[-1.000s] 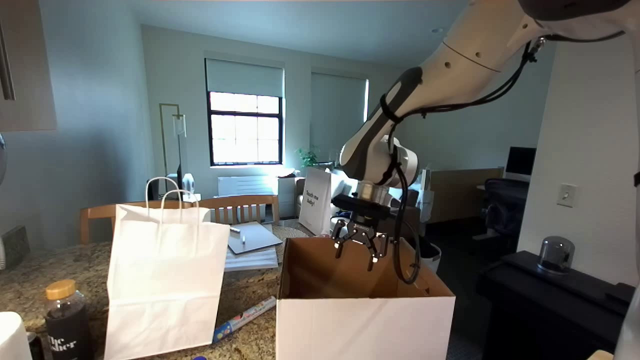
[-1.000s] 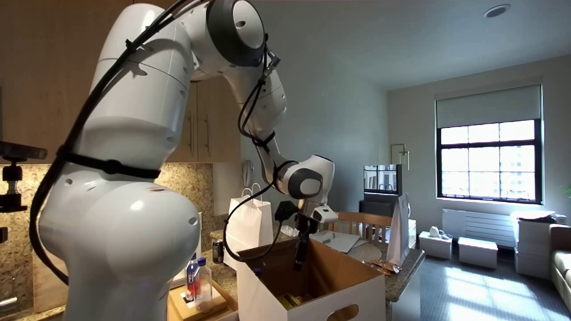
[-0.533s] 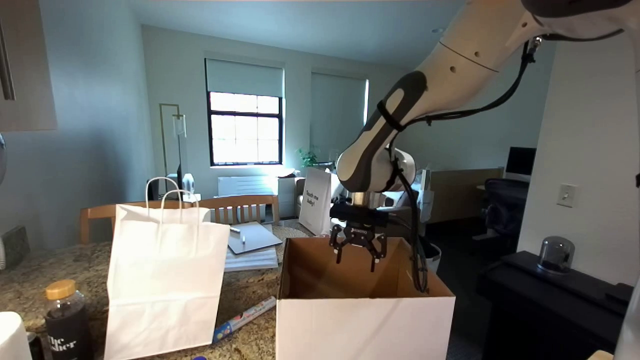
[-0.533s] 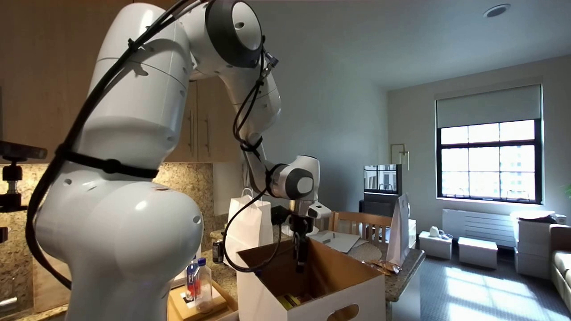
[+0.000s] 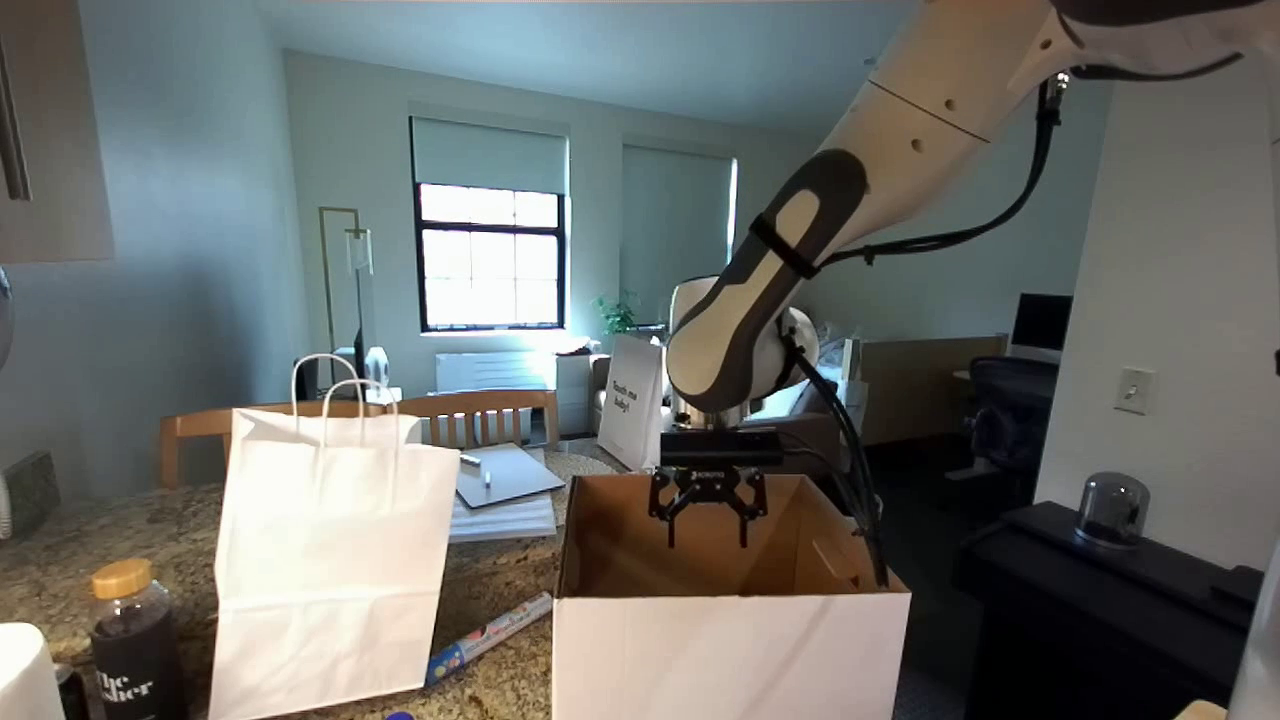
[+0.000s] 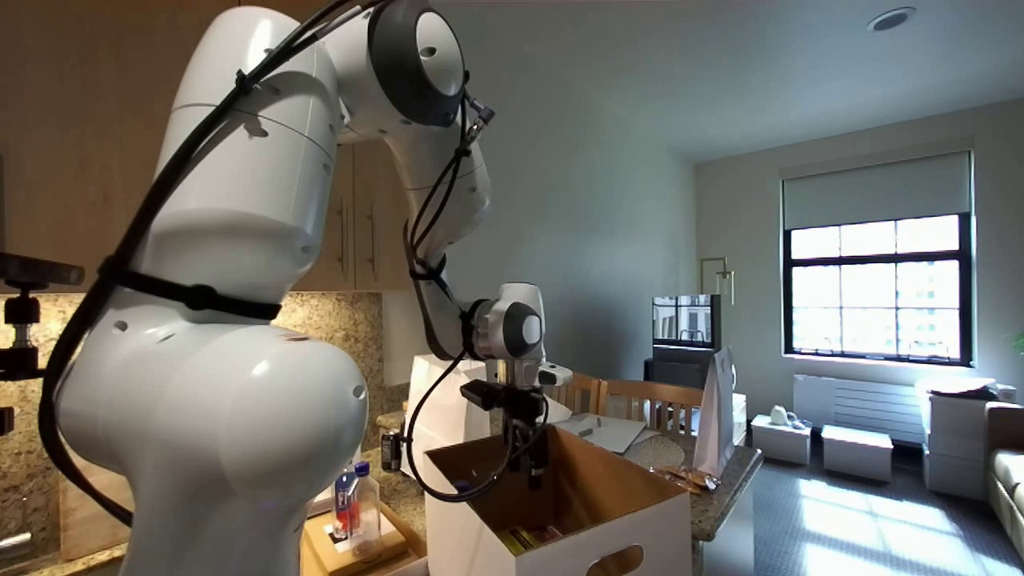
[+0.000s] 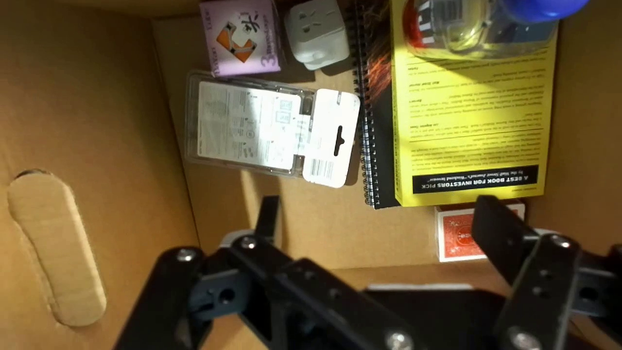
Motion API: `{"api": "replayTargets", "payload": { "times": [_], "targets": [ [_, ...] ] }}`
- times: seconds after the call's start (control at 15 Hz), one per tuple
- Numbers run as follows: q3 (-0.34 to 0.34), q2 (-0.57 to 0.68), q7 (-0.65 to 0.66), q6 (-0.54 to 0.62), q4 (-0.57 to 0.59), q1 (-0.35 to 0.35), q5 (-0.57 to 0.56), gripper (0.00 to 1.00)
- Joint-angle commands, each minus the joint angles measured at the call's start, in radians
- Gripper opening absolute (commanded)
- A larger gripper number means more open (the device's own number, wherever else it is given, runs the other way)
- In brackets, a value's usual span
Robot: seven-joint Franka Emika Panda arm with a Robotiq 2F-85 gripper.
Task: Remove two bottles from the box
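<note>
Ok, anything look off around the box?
Yes: a black cable hangs low, overlapping the rim of the box in both exterior views, so it might snag. Contact unclear. No visible spill or damage.

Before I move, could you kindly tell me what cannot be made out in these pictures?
Blue-capped bottle, wrist view: cut off by the top edge.
Red-and-white pack, wrist view: partly hidden by the tool.
Most fine print on the yellow book, wrist view: too small to read.
Contents of the box, an exterior view: hidden behind its near wall.

White paper bag (image 5: 330, 570) on countertop (image 5: 490, 578)
</note>
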Motion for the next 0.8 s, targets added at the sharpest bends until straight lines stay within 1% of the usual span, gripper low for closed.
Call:
{"api": "replayTargets", "payload": {
  "times": [0.0, 0.47, 0.73],
  "targets": [
    [-0.005, -0.045, -0.038, 0.038, -0.052, -0.003, -0.065, 1.00],
    [0.012, -0.050, -0.100, 0.072, -0.082, -0.003, -0.050, 1.00],
    [0.028, -0.044, -0.124, 0.079, -0.073, 0.003, -0.037, 1.00]
  ]
}}
